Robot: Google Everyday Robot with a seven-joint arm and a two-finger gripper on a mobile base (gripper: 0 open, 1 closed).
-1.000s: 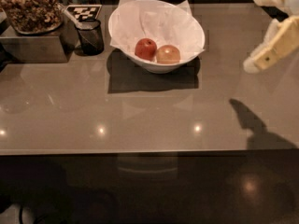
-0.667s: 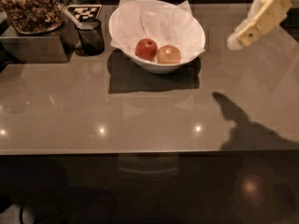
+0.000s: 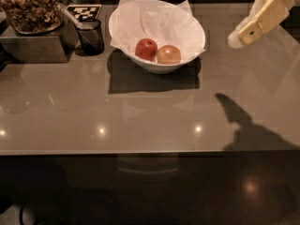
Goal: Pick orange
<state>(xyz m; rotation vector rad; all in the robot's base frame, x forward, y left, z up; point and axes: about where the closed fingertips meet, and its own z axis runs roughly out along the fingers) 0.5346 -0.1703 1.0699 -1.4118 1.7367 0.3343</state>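
Observation:
The orange (image 3: 168, 54), small, round and pale orange-tan, lies in a white paper-lined bowl (image 3: 187, 29) at the back middle of the counter. A darker red apple-like fruit (image 3: 146, 48) rests against the orange's left side. My gripper (image 3: 239, 35) hangs in the air at the upper right, to the right of the bowl and above the counter, pointing down and to the left. It touches nothing. Its shadow falls on the counter at the lower right.
A black mesh cup (image 3: 90, 35) stands left of the bowl, with a checkered tag behind it. A tray of nuts or snacks (image 3: 29, 8) sits on a metal box (image 3: 33, 48) at the far left. The grey counter's front edge (image 3: 140, 151) runs across below the middle.
My gripper has moved left and slightly up, from the right edge toward the bowl. Its shadow has shifted left along the counter. The fruits and bowl have not moved.

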